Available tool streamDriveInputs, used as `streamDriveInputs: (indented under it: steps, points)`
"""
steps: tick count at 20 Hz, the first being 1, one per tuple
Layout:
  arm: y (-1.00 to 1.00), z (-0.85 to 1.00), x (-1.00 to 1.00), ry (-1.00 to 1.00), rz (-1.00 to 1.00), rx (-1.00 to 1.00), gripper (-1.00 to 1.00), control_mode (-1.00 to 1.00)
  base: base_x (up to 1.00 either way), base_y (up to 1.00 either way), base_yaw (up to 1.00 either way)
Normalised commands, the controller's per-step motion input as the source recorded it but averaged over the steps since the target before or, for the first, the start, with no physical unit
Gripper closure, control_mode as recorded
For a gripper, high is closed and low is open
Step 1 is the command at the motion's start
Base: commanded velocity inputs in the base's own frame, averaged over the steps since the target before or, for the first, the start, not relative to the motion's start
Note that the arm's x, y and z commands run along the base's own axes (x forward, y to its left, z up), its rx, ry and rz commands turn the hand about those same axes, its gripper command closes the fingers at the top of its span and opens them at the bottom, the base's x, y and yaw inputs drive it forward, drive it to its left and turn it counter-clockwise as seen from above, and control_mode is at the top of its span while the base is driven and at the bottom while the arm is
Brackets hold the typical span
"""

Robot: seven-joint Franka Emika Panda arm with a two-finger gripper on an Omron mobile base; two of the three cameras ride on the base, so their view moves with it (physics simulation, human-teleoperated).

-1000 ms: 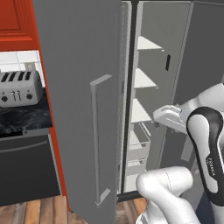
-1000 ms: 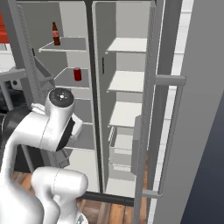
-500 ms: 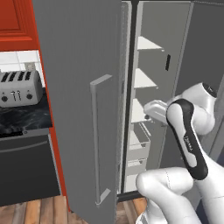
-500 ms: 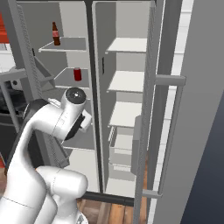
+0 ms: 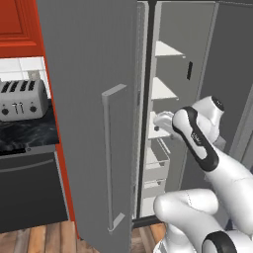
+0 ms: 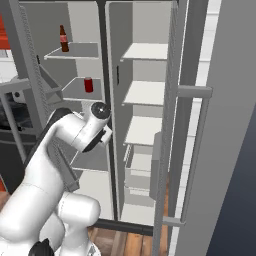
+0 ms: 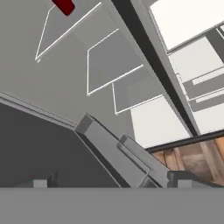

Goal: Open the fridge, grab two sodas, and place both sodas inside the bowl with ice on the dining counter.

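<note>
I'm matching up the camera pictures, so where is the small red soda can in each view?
Left base view: not in it.
Right base view: small red soda can upper left, on the second grey shelf.
Hand view: top left edge, on a grey shelf.
Shared landmark: dark vertical divider between the fridge compartments.

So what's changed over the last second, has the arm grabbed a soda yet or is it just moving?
Just moving. The arm has swung its elbow up into view and turned toward the fridge's open left compartment, raising the hand toward the shelves. The gripper is open and empty. Nothing was taken hold of. The red can and the brown bottle sit on their shelves as before, and both doors stay open.
</note>
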Motion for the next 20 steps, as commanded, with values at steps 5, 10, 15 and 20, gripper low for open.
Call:
streamDriveInputs:
  steps: [5,10,15,20]
  points:
    - [0.15,-0.32,0.74,0.01,0.06,0.06,-1.0,-1.0,0.0,0.0,0.0]
    - [0.19,-0.26,0.58,0.0,0.06,0.07,-1.0,-1.0,0.0,0.0,0.0]
    - [0.32,-0.19,0.36,0.01,0.09,0.05,-1.0,-1.0,0.0,0.0,0.0]
    - [0.47,-0.16,0.12,0.0,0.12,0.02,-1.0,-1.0,0.0,0.0,0.0]
